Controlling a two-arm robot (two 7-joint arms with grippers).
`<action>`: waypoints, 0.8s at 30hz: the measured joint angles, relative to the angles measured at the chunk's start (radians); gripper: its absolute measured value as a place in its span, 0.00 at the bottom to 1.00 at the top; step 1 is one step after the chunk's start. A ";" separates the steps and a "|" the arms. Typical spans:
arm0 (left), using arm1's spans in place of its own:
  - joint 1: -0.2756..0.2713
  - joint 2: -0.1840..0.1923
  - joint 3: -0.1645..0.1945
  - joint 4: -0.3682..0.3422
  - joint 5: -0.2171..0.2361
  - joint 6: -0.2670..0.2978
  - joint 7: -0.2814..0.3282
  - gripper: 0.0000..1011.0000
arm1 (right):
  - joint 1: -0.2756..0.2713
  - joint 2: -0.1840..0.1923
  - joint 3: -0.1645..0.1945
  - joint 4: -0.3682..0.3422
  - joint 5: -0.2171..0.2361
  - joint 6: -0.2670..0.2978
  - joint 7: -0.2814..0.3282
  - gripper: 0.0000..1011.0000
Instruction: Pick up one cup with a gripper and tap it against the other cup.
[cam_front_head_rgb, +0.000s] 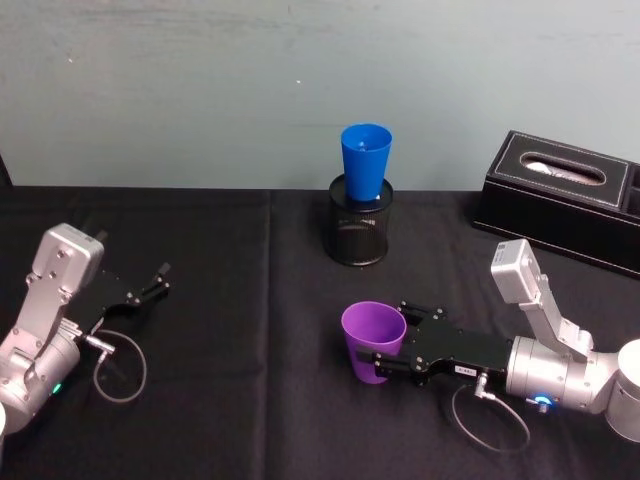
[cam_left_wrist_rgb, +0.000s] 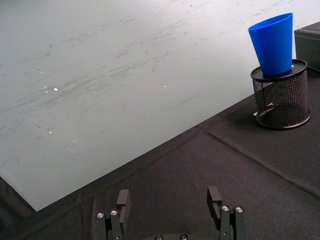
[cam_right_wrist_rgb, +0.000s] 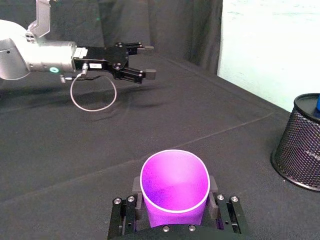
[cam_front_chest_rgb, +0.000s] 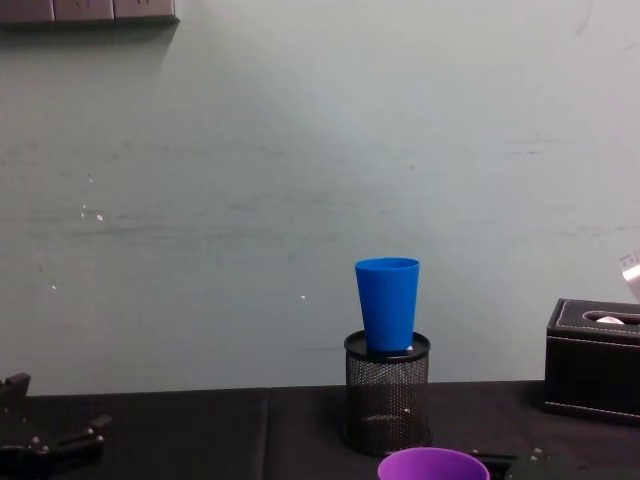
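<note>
Black table (cam_front_head_rgb: 250, 300): right tool (cam_front_head_rgb: 385, 352) grasps purple cup (cam_front_head_rgb: 372, 340); blue cup (cam_front_head_rgb: 365, 160) atop mesh holder (cam_front_head_rgb: 359, 232).

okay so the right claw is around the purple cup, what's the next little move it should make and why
Probably open the fingers and let go of the cup. The right gripper has its fingers on either side of the purple cup, which looks upright on the black cloth. The blue cup sits higher, on top of the mesh pen holder. The left gripper is open, off to the side.
</note>
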 joint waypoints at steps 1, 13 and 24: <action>0.000 0.000 0.000 0.000 0.000 0.000 0.000 1.00 | 0.000 0.000 0.000 0.000 0.000 0.000 0.000 0.72; 0.000 0.000 0.000 0.000 0.000 0.000 0.000 1.00 | 0.000 0.000 0.000 0.000 0.000 0.000 0.000 0.86; 0.000 0.000 0.000 0.000 0.000 0.000 0.000 1.00 | -0.001 0.000 0.001 0.000 0.001 -0.002 0.000 0.99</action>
